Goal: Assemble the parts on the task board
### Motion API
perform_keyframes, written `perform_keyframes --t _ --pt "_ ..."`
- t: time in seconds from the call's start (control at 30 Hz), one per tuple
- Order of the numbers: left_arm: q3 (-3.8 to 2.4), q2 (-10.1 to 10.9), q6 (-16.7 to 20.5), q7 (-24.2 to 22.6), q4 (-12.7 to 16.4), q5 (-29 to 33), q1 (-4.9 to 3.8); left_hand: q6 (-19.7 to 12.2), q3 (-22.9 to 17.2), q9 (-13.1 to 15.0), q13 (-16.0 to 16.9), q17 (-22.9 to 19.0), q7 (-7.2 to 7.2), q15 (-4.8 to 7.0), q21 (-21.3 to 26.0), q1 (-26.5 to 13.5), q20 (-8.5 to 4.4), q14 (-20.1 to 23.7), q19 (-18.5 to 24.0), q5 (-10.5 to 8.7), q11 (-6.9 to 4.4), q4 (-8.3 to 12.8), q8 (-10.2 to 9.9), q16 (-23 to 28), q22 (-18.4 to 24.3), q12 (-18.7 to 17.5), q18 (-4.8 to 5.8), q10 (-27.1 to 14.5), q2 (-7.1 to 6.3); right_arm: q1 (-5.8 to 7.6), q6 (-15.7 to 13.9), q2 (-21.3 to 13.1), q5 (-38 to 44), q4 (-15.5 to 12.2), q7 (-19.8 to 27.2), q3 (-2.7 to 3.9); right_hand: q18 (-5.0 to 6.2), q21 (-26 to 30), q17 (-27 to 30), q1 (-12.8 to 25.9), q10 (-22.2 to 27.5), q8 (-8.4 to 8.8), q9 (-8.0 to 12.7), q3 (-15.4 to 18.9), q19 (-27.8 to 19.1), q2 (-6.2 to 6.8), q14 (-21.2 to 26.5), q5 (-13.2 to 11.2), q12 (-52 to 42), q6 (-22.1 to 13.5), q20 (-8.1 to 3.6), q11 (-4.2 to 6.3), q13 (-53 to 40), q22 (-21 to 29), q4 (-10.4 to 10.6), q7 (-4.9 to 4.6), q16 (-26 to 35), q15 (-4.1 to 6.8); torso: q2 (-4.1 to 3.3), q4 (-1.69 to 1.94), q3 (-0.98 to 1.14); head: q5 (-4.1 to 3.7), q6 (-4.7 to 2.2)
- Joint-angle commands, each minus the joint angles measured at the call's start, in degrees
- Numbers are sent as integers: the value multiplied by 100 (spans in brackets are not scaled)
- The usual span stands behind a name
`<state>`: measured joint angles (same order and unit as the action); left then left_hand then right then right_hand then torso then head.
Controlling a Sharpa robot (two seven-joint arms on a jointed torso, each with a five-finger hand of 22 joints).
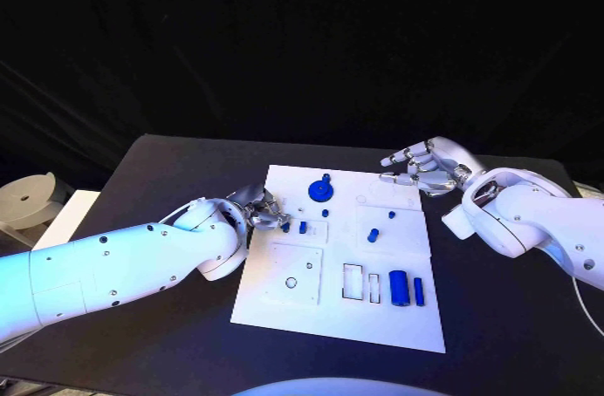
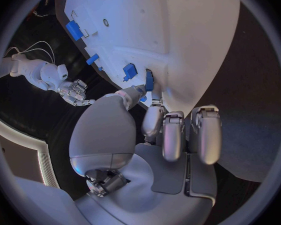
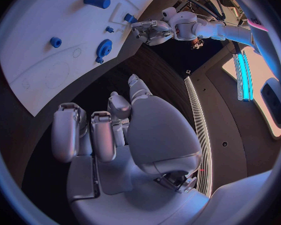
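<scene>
The left hand (image 1: 258,208) pinched a small blue part (image 2: 148,79) at the task board (image 1: 302,283) edge; beside it sat a blue block (image 1: 321,188). The right hand (image 1: 426,169) hovered spread.

Bare black worktop (image 1: 176,165) rings the white board (image 1: 378,326). A blue gear (image 1: 321,189), pegs and blocks stand scattered across the board's middle.

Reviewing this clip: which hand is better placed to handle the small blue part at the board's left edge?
Left. The left silver hand sits at the white task board's left edge, fingertips touching the small blue part. The right silver hand hovers off the far right corner.
</scene>
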<state>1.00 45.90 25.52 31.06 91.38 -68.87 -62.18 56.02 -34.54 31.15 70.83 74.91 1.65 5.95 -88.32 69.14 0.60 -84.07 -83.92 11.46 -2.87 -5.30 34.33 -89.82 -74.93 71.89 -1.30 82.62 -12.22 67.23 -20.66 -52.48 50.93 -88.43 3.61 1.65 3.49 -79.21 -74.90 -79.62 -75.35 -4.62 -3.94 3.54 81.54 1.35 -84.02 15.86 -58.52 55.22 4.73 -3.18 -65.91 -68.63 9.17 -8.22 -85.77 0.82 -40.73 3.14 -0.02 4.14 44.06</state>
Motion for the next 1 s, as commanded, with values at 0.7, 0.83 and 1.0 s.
perform_keyframes --t 0.7,0.83,1.0 --pt "9 1 -164 -19 23 71 13 246 349 -78 54 1509 -109 47 -79 -325 -71 -593 -577 2 -51 -267 -109 -18 -1451 62 106 21 -115 -4 19 1 35 -2 40 0 84 25 -946 48 33 6 -3 37 -21 1 -460 30 -20 34 -15 10 6 5 -3 0 18 47 0 2 0 1 5" --pt "9 4 -169 -10 24 71 14 251 360 -80 58 1509 -109 47 -82 -335 -72 -593 -579 3 -51 -281 -112 -18 -1453 66 107 23 -118 -4 19 1 35 -1 40 0 84 25 -946 48 33 6 -3 37 -21 1 -460 30 -20 34 -15 10 6 5 -3 0 18 47 0 1 1 3 6" --pt "9 12 -178 5 29 71 14 260 375 -84 56 1509 -112 48 -94 -350 -72 -593 -583 5 -52 -303 -116 -18 -1461 64 110 23 -117 -4 18 1 35 -2 41 0 84 25 -946 48 33 6 -3 37 -21 1 -460 30 -20 34 -15 10 6 5 -3 0 18 47 0 0 2 9 4"
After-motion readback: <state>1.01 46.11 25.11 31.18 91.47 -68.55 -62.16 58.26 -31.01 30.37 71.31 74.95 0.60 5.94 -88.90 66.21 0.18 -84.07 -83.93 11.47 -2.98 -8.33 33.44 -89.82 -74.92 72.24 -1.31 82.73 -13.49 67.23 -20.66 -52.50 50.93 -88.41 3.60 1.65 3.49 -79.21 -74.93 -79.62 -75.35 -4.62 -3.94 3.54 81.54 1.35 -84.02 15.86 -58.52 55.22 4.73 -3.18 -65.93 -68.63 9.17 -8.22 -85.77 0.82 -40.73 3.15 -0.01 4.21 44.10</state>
